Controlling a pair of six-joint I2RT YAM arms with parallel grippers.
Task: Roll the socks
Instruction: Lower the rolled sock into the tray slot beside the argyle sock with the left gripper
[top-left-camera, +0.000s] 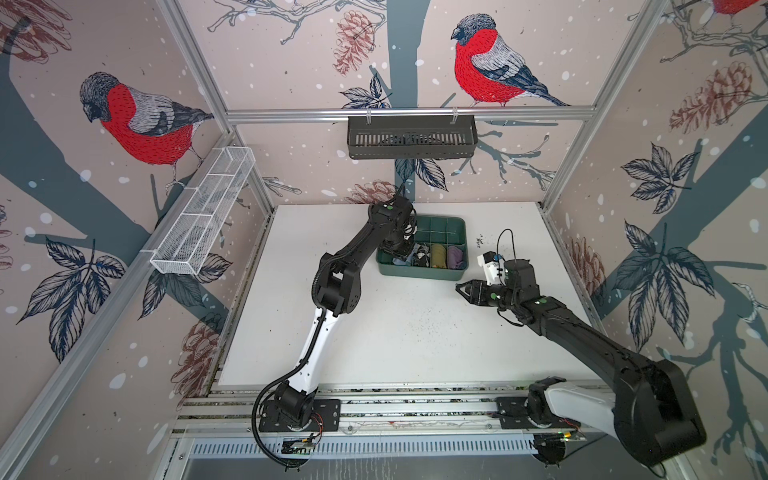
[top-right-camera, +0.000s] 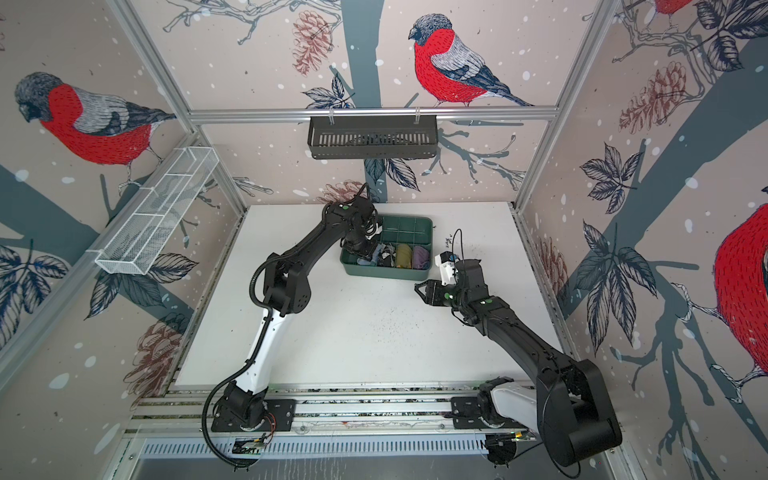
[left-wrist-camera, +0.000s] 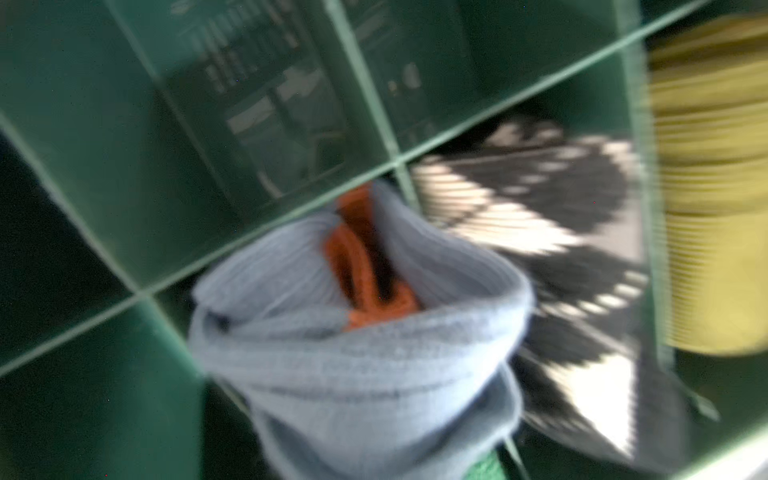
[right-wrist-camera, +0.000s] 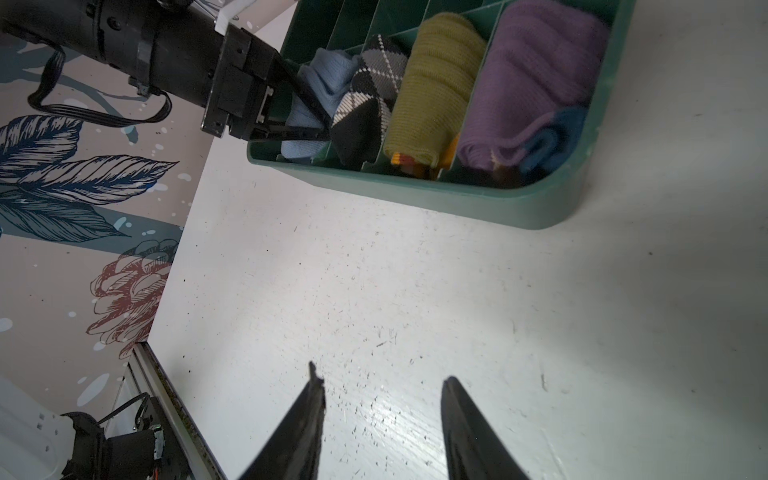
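L tool (right-wrist-camera: 326, 124) is down in the green tray (right-wrist-camera: 415, 195), near-closed, and from what I see its tips are pinched on the light blue sock (right-wrist-camera: 332, 70), bunched in the near row's end compartment. Argyle sock (right-wrist-camera: 374, 83) sits rolled in the next slot, then the olive-yellow roll (right-wrist-camera: 436, 83) and purple roll (right-wrist-camera: 540, 75). R tool (right-wrist-camera: 380, 374) is abt half open w/ nothing in it, over bare table (right-wrist-camera: 415, 291) just in front of the tray.

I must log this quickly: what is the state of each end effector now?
Left end effector: closed on the blue sock, inside the tray.
Right end effector: open, holding nothing.
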